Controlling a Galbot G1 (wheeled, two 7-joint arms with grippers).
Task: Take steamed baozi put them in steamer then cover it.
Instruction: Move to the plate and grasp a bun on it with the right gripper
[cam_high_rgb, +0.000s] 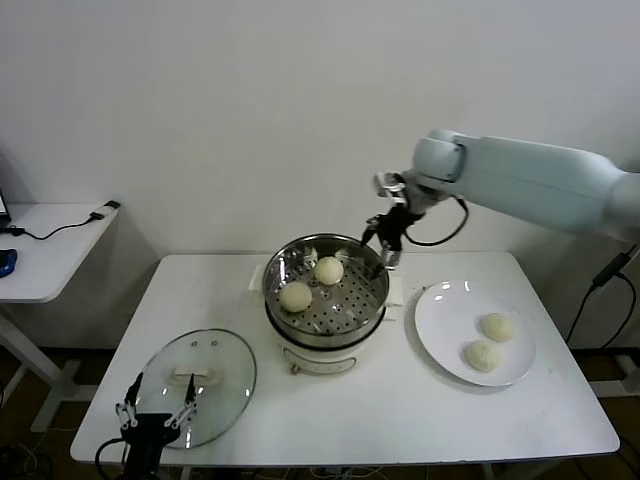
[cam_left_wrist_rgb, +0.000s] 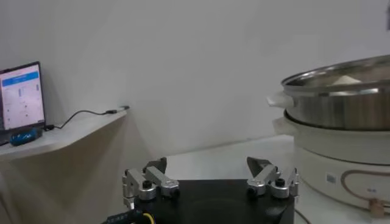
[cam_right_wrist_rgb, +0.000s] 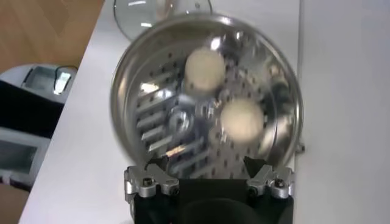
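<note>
With two buns (cam_high_rgb: 312, 283) in the steamer (cam_high_rgb: 326, 293) and two (cam_high_rgb: 489, 340) left on the plate (cam_high_rgb: 436, 330), the right hand (cam_high_rgb: 385, 243) hovers empty and wide over the rim and could clip it, while the left hand (cam_high_rgb: 156, 412), also wide, hovers by the lid (cam_high_rgb: 222, 376) above the worktop (cam_high_rgb: 400, 410).

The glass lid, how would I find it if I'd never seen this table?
Start at the shiny steamer in the middle of the white table. Look toward the table's front corner on the robot's left, just beyond the left gripper. The lid lies flat there: round like the white plate, but see-through, with a white handle on top.
</note>
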